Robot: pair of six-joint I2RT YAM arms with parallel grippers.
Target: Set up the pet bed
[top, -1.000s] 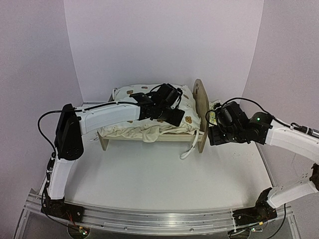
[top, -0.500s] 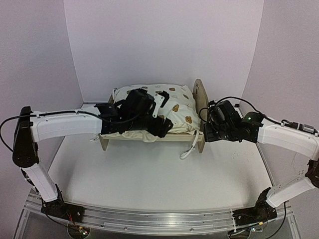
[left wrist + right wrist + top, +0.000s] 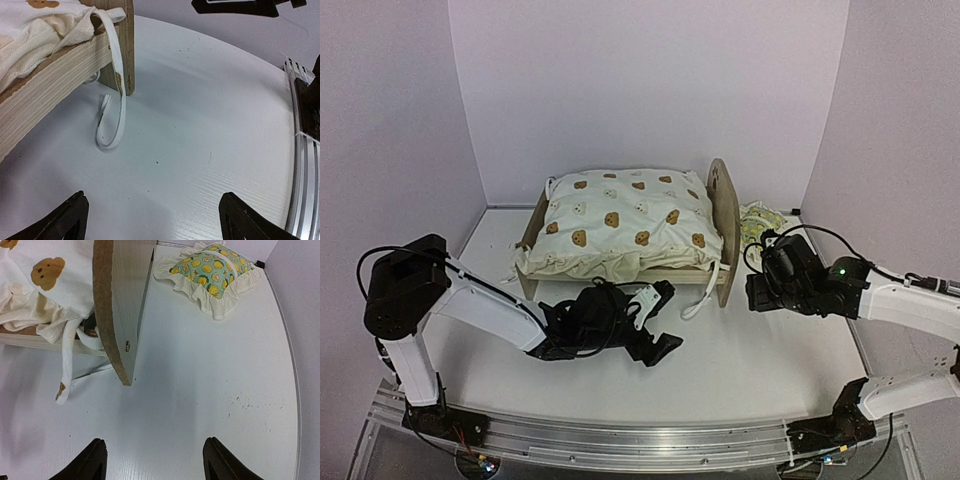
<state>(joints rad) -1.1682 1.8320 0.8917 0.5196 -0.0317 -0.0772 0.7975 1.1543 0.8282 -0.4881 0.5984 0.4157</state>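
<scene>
The pet bed (image 3: 724,215) stands at the back of the table, a light-wood frame with arched end boards. A cream bear-print cushion (image 3: 620,222) fills it and droops over the front rail. A white tie strap (image 3: 703,292) hangs by the right front post. My left gripper (image 3: 665,318) is open, low over the table in front of the bed; in its wrist view the gripper (image 3: 153,200) holds nothing, with the rail (image 3: 55,75) and strap (image 3: 117,100) ahead. My right gripper (image 3: 756,293) is open and empty right of the end board (image 3: 107,310).
A small lemon-print pillow (image 3: 757,222) lies on the table behind the right gripper, right of the bed, also visible as the pillow (image 3: 212,267) in the right wrist view. Pale walls close in the back and sides. A metal rail (image 3: 620,440) runs along the near edge.
My left arm has come off the cushion and swung down to the table in front of the bed, its jaws spreading wider. My right gripper has drawn slightly back from the end board.
</scene>
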